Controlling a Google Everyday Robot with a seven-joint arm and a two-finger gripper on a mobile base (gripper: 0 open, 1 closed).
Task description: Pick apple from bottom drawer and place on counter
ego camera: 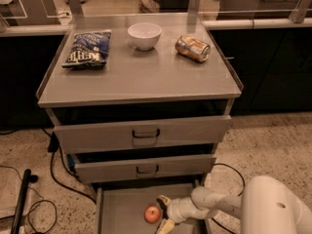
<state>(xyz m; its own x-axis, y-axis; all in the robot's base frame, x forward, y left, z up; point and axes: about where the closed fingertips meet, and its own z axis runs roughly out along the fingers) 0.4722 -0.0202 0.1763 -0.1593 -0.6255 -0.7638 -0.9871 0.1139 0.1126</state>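
Note:
The apple (152,213) is small, red-orange, and lies on the grey floor of the open bottom drawer (122,208), near its middle. My gripper (164,213) is inside the drawer just right of the apple, open, with one fingertip above and one below the apple's right side. The white arm reaches in from the lower right. The counter (141,77) is the flat grey cabinet top above.
On the counter lie a blue chip bag (87,48), a white bowl (144,35) and a tipped can (192,48). Two upper drawers with dark handles (146,133) stand slightly pulled out. Black cables (53,174) run on the floor at left.

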